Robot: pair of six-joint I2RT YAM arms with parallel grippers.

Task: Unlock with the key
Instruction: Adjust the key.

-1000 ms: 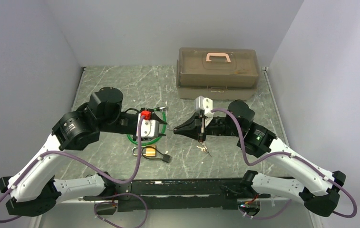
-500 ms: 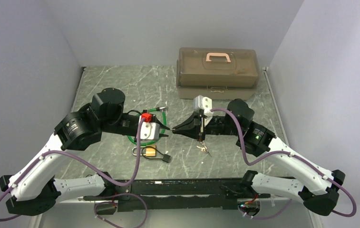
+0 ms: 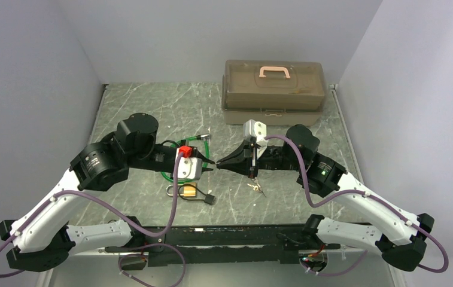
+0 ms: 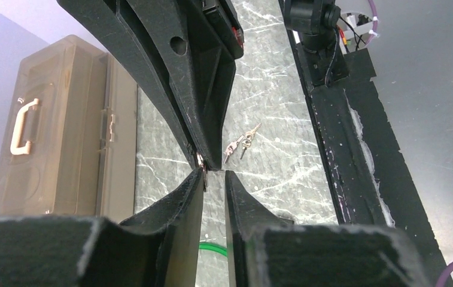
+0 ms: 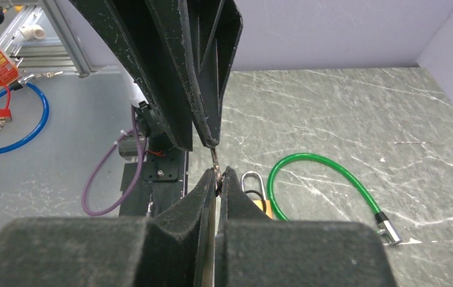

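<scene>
the key (image 5: 215, 166) is up in the air, pinched tight in the tips of the right tool (image 5: 216, 179). left tool (image 4: 215, 174) sits tip to tip with it, jaws a crack apart, key end by one finger. bunch of keys (image 4: 241, 142) lies on the table (image 3: 152, 107) below

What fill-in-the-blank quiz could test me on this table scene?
The cable looped beside the padlock is ___.
The right gripper pinches a tiny silver ___.
The loose bunch of keys lies on the table, held by ___ gripper.
Missing words: green; key; neither.
</scene>
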